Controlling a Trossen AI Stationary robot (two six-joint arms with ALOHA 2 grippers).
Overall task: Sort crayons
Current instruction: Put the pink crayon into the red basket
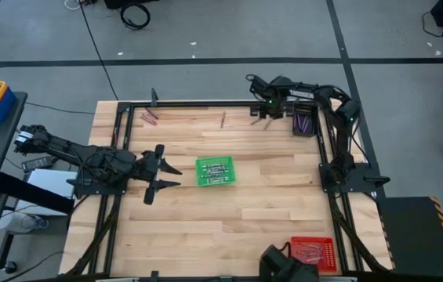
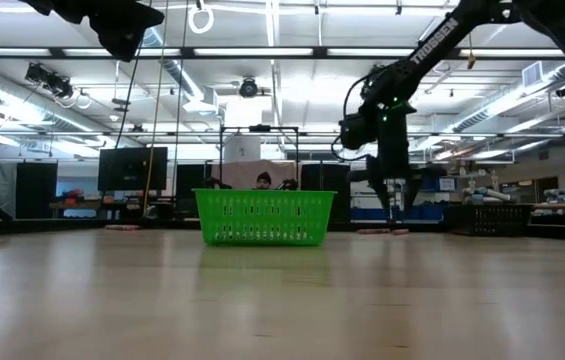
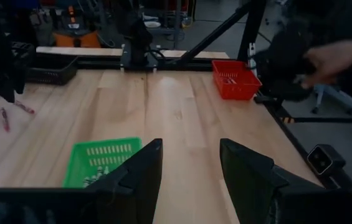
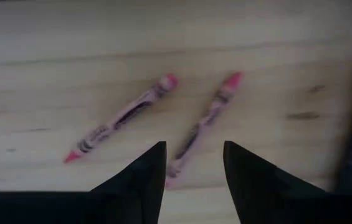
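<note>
Right gripper is low over the far edge of the worktop, beside the dark tray in the far right corner, jaws part open and empty. Two pink crayons lie side by side just beyond its tips; the nearer one points into the gap between the jaws. Best move, I'd say: centre on that one, drop straight down, close across the shaft mid-length, keep clear of its neighbour. More crayons lie by the far left corner, some in the green tray mid-worktop. Left gripper waits left of that tray, jaws part open. Red tray sits at the near right corner.
</note>
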